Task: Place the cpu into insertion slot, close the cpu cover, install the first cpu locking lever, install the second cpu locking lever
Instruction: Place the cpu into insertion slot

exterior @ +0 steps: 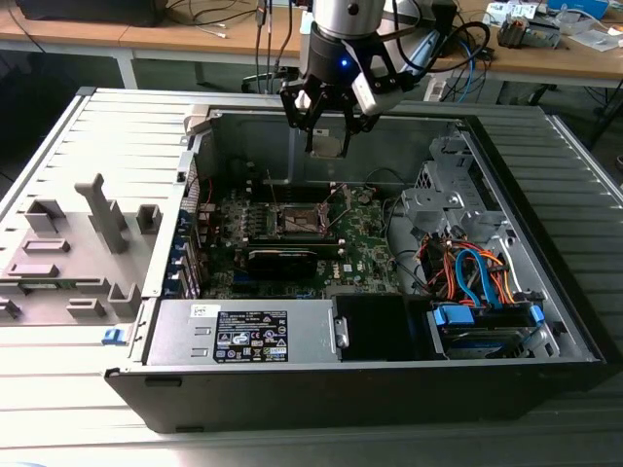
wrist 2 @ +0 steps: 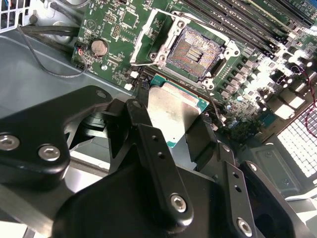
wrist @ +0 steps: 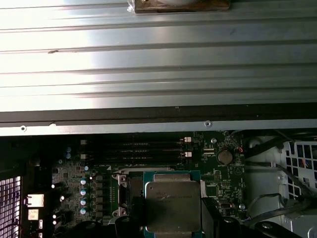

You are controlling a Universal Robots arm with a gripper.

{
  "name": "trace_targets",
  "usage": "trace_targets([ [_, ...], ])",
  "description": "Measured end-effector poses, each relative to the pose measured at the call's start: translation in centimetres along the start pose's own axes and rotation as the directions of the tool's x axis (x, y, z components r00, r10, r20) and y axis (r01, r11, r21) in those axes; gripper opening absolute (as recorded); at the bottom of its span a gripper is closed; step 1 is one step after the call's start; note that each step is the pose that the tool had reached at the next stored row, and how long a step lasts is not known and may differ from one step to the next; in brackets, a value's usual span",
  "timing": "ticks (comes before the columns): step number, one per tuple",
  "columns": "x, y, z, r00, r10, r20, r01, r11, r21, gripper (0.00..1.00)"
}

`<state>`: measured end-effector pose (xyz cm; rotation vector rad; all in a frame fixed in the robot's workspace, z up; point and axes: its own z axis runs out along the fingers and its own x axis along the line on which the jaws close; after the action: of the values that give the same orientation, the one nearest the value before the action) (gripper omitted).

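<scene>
Gripper (exterior: 329,128) hangs over the open computer case (exterior: 292,394), its fingers pinched on two opposite edges of the cpu (wrist 2: 173,111), which rides flat, metal top up, well above the motherboard (exterior: 375,248). By my judgement the first step is in hand: the insertion slot (wrist 2: 195,52) lies bare, with the cpu cover (wrist 2: 142,42) swung up beside it (so none of the closing work is done). Seating the chip calls for squaring its edges to the slot's rim and a level, gentle descent, since the contact field would not forgive a tilted or sliding touch.
</scene>
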<state>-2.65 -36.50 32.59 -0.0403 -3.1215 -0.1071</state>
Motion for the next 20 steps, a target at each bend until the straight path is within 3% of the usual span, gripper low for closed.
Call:
trace_targets([
  [8, 0.00, 0.00, 0.01, 1.0000, 0.004, 0.0003, -0.004, 1.0000, 0.0001, 0.55],
  [20, 0.00, 0.00, 0.05, 0.9982, 0.059, 0.0040, -0.059, 0.9982, -0.0010, 0.55],
])
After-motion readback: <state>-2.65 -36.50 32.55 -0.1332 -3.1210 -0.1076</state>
